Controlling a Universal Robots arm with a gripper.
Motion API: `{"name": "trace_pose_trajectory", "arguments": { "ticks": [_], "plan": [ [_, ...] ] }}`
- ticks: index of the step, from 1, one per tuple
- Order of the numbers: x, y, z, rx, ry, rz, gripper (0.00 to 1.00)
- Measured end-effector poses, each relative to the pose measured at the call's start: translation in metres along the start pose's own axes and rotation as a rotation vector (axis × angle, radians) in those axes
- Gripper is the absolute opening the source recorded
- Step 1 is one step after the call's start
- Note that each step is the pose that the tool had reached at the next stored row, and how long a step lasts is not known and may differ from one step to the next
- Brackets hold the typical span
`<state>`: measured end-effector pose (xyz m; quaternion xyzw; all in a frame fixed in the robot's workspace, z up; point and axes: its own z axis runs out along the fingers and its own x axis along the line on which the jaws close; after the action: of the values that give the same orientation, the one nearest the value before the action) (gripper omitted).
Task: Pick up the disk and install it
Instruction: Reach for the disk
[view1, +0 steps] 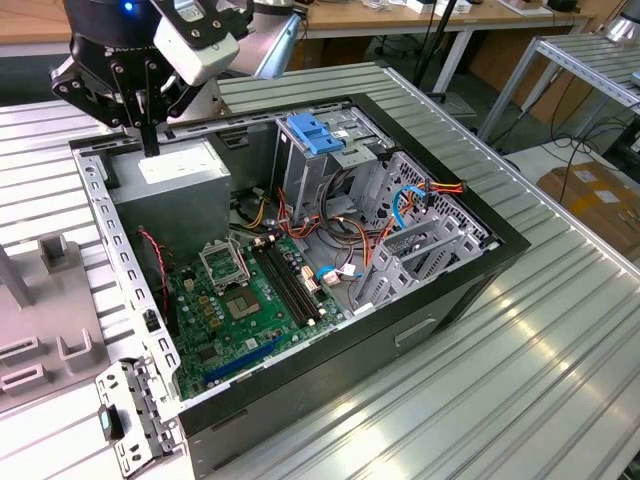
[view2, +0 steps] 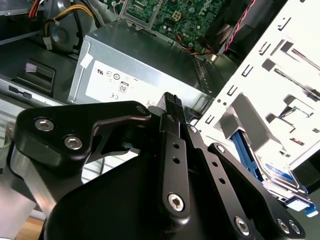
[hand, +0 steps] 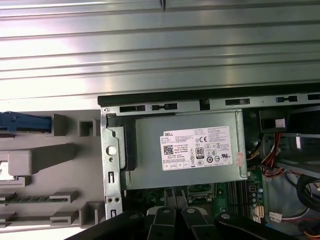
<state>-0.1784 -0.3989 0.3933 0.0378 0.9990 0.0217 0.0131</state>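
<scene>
I see the disk (hand: 26, 123) edge-on, its blue rail showing, sitting in the grey holder (hand: 55, 165) on the ribbed tabletop (hand: 160, 50), just beside the open computer case (view1: 430, 325). My end effector (view1: 149, 148) hangs over the grey power-supply box (hand: 185, 150) in the case's corner. It is apart from the disk, with its fingers pressed together on nothing.

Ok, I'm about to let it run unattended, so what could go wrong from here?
The pincer hangs close over the power supply, so a sideways move toward the disk might clip the case frame. Loose cables lie by the drive cage and could snag the disk at installation.
</scene>
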Motion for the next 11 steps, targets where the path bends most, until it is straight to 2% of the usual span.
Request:
{"name": "trace_pose_trajectory", "arguments": {
  "ticks": [8,10,11],
  "plan": [
    [0.0105,-0.0008,-0.0002,-0.0001,-0.0001,0.000,0.11],
    [0.0166,-0.0012,-0.0004,0.0000,0.0000,0.000,0.11],
    [0.0175,-0.0013,-0.0005,0.0000,0.0000,0.000,0.11]
  ]
}}
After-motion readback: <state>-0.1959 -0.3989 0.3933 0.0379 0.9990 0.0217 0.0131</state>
